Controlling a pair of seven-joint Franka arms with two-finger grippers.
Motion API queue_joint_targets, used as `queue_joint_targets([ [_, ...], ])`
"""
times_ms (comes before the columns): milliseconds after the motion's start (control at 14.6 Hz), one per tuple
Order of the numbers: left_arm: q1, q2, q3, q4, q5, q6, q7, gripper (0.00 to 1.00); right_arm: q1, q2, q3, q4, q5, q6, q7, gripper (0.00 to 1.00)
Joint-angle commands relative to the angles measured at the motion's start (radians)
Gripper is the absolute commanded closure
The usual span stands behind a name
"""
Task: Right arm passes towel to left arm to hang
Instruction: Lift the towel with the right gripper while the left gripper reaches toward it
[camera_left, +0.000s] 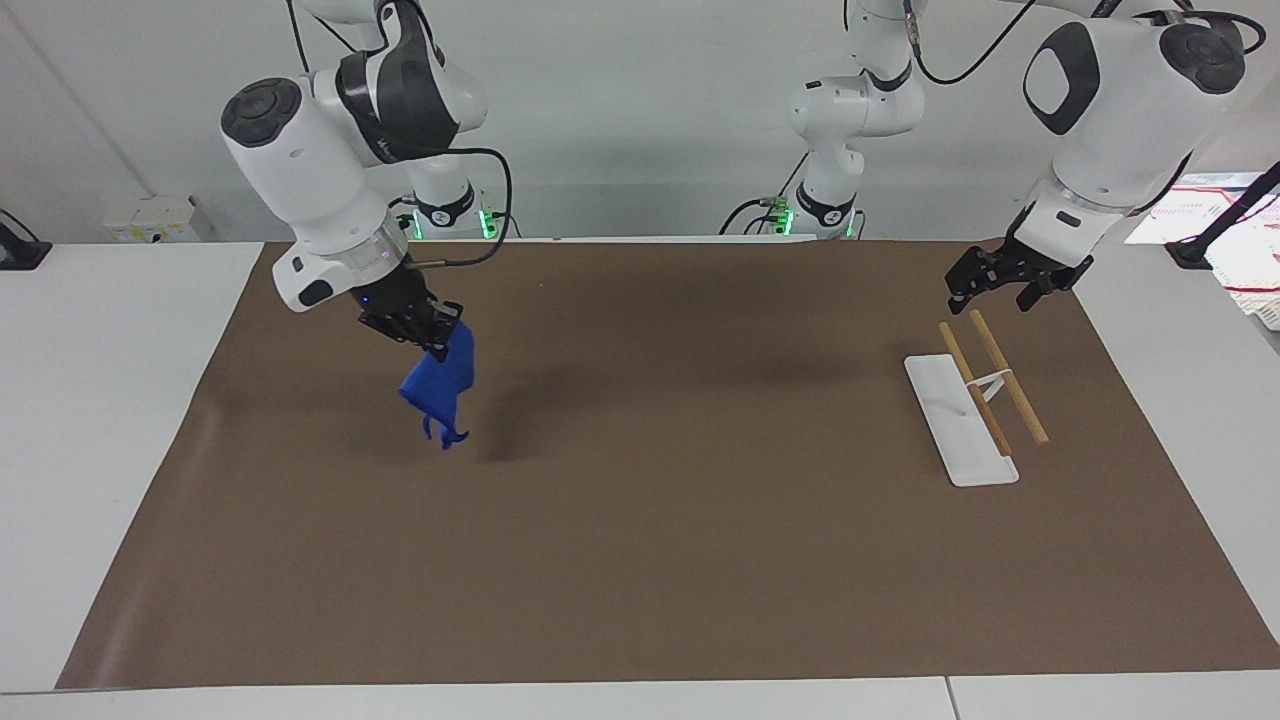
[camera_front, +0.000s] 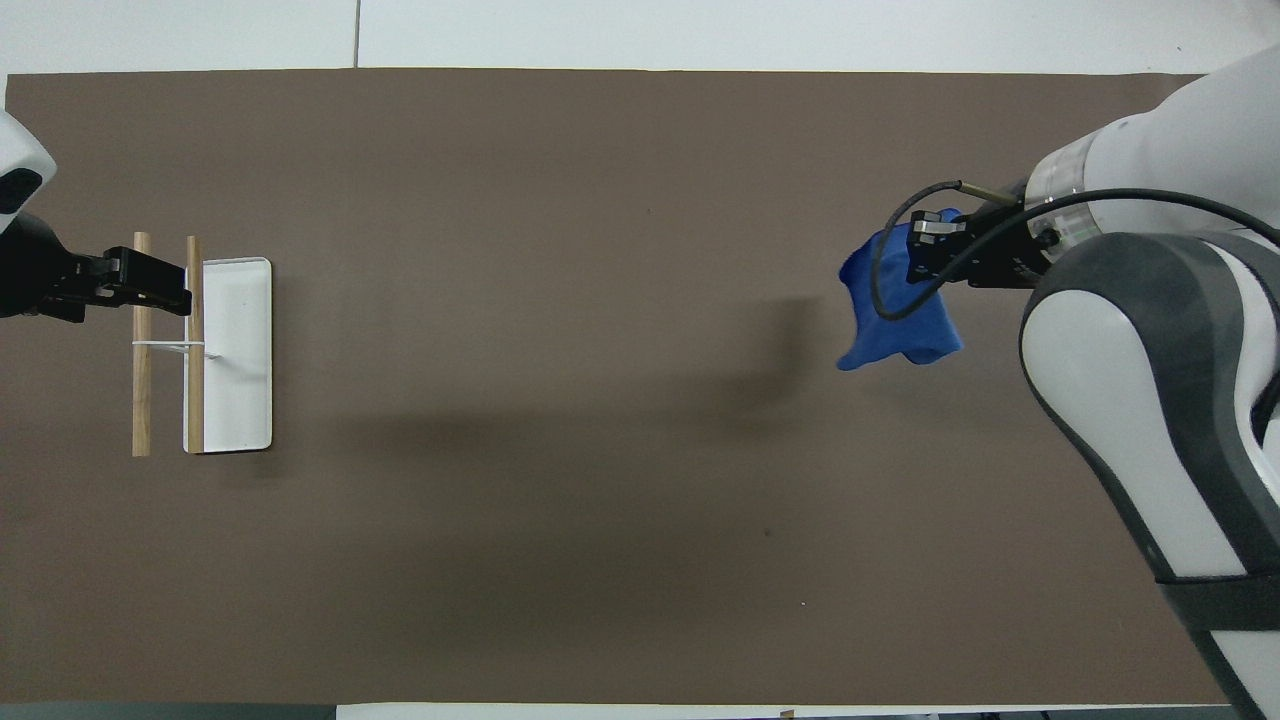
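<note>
your right gripper is up in the air over the brown mat at the right arm's end of the tabletop. its fingers are pinched tight on the top edge of the blue towel. the towel hangs down from them in a bunched, folded shape, and it is off the mat, with its thin loop cord dangling at the bottom. you can see the towel's dark shadow on the mat just beside it. from above, the towel sticks out from under the gripper. your left gripper hovers at the left arm's end of the tabletop, high over the two wooden bars of the little hanging rack. its fingers look spread apart and hold nothing. the rack has a flat white base that lies on the mat, and the two bars sit side by side above it on a thin white stand.
</note>
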Motion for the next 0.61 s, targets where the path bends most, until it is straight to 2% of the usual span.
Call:
queue_joint_targets([
  [0,0.018,-0.011,-0.007,-0.011,0.016,-0.012,0.006,0.00,0.062,0.051,0.001,0.027,0.108,0.112,0.171,1.00],
  [273,-0.035,-0.019,-0.019,-0.042,0.016,0.055,-0.047,0.00,0.168,0.065,0.001,0.026,0.250,0.330,0.462,1.00],
  [410,-0.087,-0.034,-0.028,-0.082,0.014,0.101,-0.219,0.00,0.227,0.071,0.001,0.024,0.289,0.434,0.594,1.00],
  [546,-0.159,-0.066,-0.028,-0.157,0.014,0.172,-0.491,0.00,0.261,0.080,0.001,0.026,0.324,0.523,0.699,1.00],
])
